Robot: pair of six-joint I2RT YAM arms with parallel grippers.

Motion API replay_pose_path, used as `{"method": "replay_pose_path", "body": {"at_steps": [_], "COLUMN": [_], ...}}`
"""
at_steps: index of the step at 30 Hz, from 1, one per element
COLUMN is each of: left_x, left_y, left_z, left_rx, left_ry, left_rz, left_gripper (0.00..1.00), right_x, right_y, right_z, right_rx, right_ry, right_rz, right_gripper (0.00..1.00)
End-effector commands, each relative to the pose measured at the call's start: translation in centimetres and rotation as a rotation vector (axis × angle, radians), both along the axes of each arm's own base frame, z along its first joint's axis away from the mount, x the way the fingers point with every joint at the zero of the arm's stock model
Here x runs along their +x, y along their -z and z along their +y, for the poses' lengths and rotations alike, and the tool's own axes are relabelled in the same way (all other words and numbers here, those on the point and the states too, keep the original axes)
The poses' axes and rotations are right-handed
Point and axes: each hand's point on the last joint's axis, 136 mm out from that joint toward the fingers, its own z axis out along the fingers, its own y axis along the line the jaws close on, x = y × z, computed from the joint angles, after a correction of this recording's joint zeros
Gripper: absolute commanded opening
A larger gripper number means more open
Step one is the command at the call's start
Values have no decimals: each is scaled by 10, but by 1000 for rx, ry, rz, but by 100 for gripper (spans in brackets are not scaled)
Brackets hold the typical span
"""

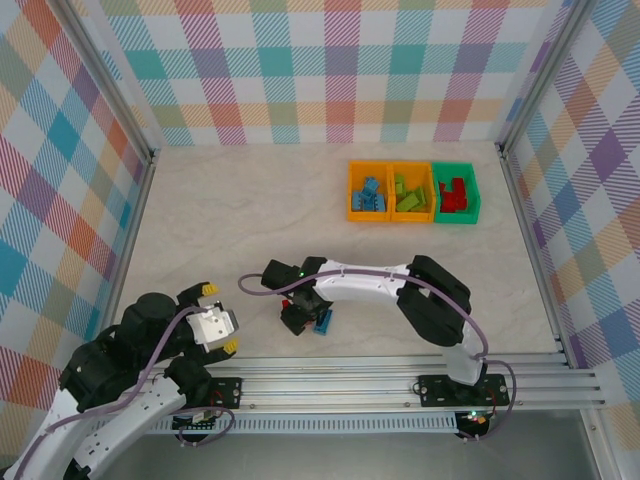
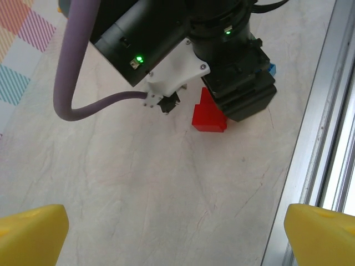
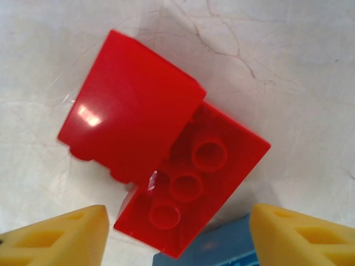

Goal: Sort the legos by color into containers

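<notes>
Two red legos lie together on the table: one upside down (image 3: 194, 177) showing its hollow underside, the other (image 3: 130, 124) leaning across it. A blue lego (image 3: 222, 249) lies just beside them. My right gripper (image 3: 177, 244) hangs low over them, open, its yellow fingertips (image 3: 61, 238) on either side of the upside-down brick's near corner, gripping nothing. From above, the right gripper (image 1: 303, 318) covers the red bricks and the blue lego (image 1: 325, 322) peeks out. My left gripper (image 1: 220, 318) stands open to the left, with nothing between its fingertips (image 2: 33, 235); a red lego (image 2: 209, 115) sits ahead of it.
Three containers stand in a row at the back right: an orange bin (image 1: 352, 192) with blue legos, an orange bin (image 1: 395, 178) with green legos, and a green bin (image 1: 474, 196) with red legos. A metal rail (image 1: 400, 380) runs along the near edge.
</notes>
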Motion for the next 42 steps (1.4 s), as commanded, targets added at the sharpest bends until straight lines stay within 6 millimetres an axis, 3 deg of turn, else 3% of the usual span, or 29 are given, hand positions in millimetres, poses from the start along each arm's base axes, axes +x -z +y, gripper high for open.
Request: {"method": "replay_pose_path", "body": {"at_steps": [1,8,14,17,22,24,27,32,37,42], "left_x": [-2,0,-6,-10,-7,0,21,46,58,61], "left_y": [3,4,4,4,-6,-16,-26,-26,-24,-16], "left_z": [-3,-9,-20,-32,-54,-63,-68,-63,-53,-51], "left_rx": [8,-18,-71,-129,-256,-341,-467,-542,-620,-660], "left_ry": [37,53,101,152,215,203,84,-122,-276,-345], "left_rz": [-17,-27,-4,-2,-41,-59,-29,69,136,194], "left_gripper": [100,100,100,100,100,100,100,100,100,100], "right_x": [5,16,38,51,84,105,145,212,266,316], "right_y": [3,13,1,-18,-75,-98,-124,-153,-152,-130], "right_z": [2,-5,-18,-26,-47,-72,-127,-240,-327,-376], "right_rx": [-17,-31,2,63,298,368,444,566,531,464], "right_ry": [-3,69,146,200,341,428,594,928,1136,1249], "right_rz": [-23,-38,-65,-76,-100,-135,-219,-303,-383,-372], "right_gripper": [62,44,33,29,26,26,25,22,23,24]}}
